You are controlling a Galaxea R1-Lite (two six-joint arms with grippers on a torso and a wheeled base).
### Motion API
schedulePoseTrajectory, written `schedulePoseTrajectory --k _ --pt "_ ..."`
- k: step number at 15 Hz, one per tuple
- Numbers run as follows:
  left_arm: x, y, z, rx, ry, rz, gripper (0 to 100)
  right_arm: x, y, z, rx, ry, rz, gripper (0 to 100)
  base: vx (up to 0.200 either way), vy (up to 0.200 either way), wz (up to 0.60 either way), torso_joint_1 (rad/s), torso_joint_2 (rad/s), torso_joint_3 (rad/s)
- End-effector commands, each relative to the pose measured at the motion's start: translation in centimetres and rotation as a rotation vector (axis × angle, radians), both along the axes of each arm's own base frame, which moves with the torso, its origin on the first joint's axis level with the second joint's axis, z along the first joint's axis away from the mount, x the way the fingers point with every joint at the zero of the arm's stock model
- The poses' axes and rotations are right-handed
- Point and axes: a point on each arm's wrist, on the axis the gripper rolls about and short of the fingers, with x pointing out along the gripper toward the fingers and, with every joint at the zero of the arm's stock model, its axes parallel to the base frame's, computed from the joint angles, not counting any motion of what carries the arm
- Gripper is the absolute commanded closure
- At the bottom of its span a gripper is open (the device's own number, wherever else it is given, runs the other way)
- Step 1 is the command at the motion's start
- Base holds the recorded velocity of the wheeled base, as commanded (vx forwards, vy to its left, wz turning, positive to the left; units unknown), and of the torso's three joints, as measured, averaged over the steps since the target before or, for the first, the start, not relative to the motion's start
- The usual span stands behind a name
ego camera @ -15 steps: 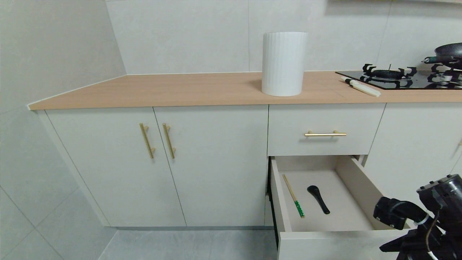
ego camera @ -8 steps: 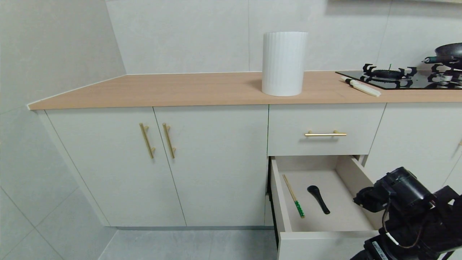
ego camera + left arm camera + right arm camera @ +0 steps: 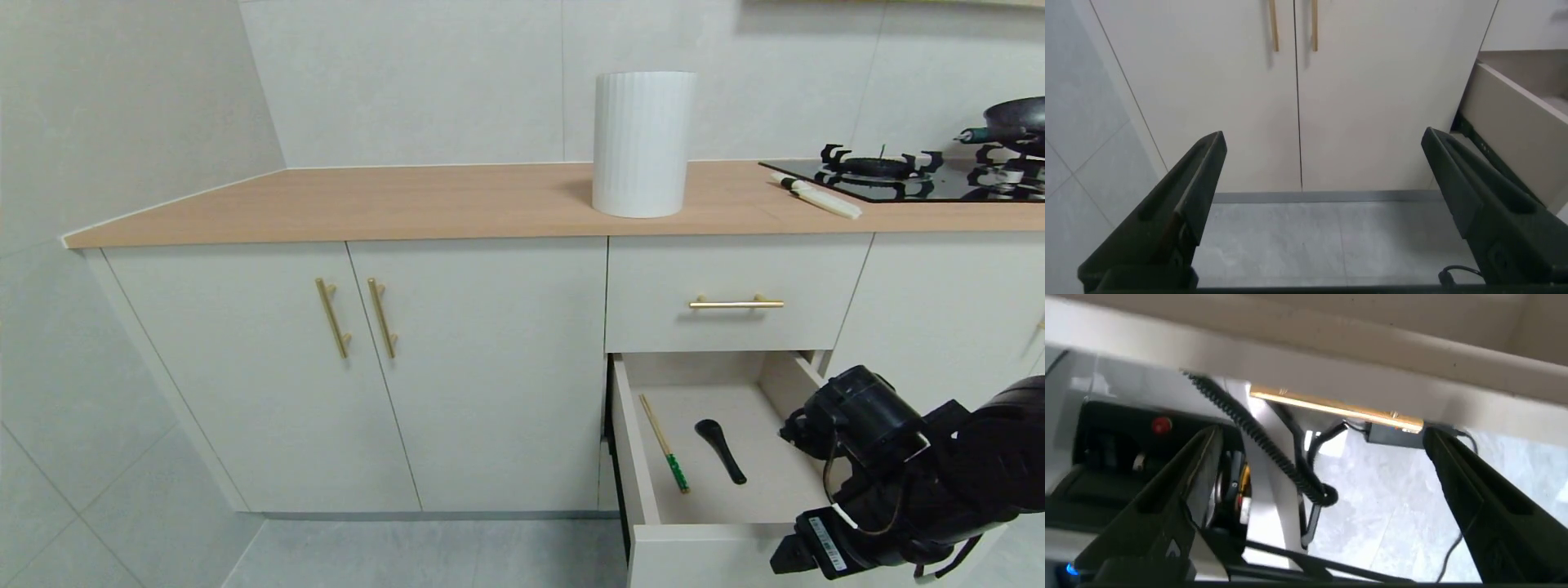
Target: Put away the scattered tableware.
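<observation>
The drawer [image 3: 632,441] stands open at the lower right of the head frame, with chopsticks [image 3: 665,445] and a black spoon [image 3: 720,451] lying side by side, apart, on its floor. Left pincer [image 3: 1323,140] wide, empty, facing cupboard doors [image 3: 1290,90]. Right pincer [image 3: 1321,434] wide, empty, near a gold handle [image 3: 1335,408].

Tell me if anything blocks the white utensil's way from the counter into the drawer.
Nothing visible does. The white utensil lies on the counter by the stove, and the drawer stands open, with bare floor beside the chopsticks and spoon.
</observation>
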Motion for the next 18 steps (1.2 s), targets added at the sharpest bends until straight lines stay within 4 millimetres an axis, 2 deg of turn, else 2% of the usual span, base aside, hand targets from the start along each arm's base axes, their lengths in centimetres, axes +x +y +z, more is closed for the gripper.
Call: schedulePoseTrajectory --k 1,6,10,18 --pt "0.0 0.0 0.0 0.000 0.001 0.000 0 0.7 0.3 -1.0 -0.012 0.031 -0.024 0 0.000 0.000 0.00 0.000 0.00 0.000" --pt "0.0 0.0 0.0 0.000 0.001 -0.001 0 2.0 0.8 -0.9 0.003 0.007 -0.113 0 0.000 0.000 0.00 0.000 0.00 0.000" --pt "0.0 0.0 0.0 0.000 0.001 0.000 0 2.6 1.0 -1.1 0.010 -0.033 -0.118 0 0.000 0.000 0.00 0.000 0.00 0.000" --pt "0.0 0.0 0.0 0.000 0.001 -0.001 0 5.5 2.0 -3.2 0.002 -0.150 -0.140 0 0.000 0.000 0.00 0.000 0.00 0.000"
